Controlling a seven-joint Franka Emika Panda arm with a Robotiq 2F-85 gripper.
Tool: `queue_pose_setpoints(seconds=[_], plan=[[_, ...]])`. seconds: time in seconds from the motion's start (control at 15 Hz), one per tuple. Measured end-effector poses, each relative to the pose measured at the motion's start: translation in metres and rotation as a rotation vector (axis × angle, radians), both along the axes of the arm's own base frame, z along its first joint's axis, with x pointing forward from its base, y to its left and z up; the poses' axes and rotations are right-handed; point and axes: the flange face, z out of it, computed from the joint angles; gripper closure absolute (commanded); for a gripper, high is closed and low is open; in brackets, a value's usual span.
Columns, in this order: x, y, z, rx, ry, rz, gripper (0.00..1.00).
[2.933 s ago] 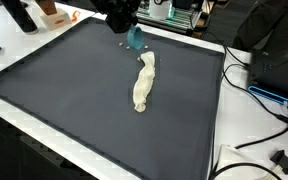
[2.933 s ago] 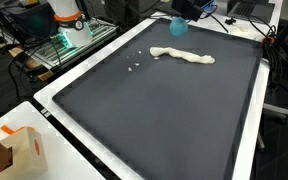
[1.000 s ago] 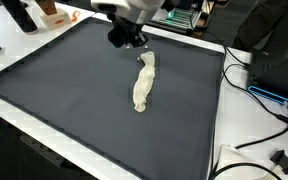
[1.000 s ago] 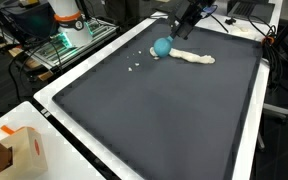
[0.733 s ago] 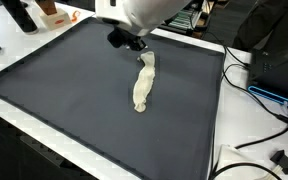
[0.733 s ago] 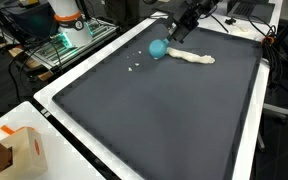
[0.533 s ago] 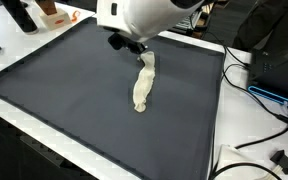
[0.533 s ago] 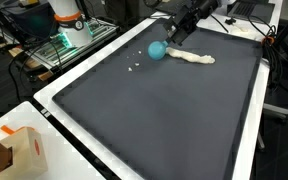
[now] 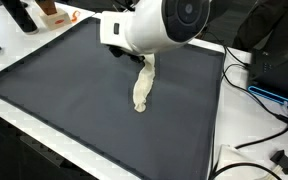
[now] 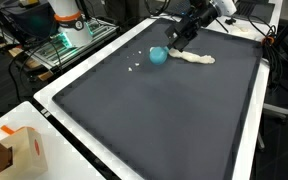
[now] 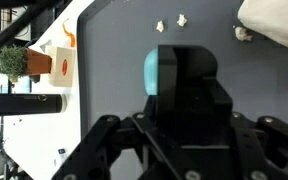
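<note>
My gripper [image 10: 171, 46] is shut on a round teal object [image 10: 158, 55] and holds it low over the dark grey mat [image 10: 154, 110], near the mat's far edge. In the wrist view the teal object [image 11: 152, 70] peeks out to the left of the dark fingers [image 11: 182, 62]. A twisted white cloth [image 10: 192, 57] lies on the mat right next to the gripper; it also shows in an exterior view [image 9: 144, 82] and the wrist view [image 11: 274, 20]. In an exterior view the white arm body [image 9: 164, 25] hides the gripper and the teal object.
Small white crumbs [image 10: 134, 67] lie on the mat near the teal object. An orange and white box [image 10: 24, 150] stands off the mat's corner. A black bottle [image 9: 22, 15] and cables [image 9: 269, 95] lie beyond the mat's white border.
The gripper has carried the teal object from the mat's far edge down toward the mat, close to the cloth's end. The arm has swung in front of one camera.
</note>
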Motion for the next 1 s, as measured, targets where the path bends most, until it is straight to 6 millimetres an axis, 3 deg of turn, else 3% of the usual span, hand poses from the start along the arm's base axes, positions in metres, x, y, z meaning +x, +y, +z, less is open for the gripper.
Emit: queue_pose_setpoints(seconds=[0.47,1.0], plan=[[0.009,0.017,-0.010,-0.009,0.011,0.077,0.75],[0.019,0.031,-0.007,-0.044,0.034,0.213,0.75]])
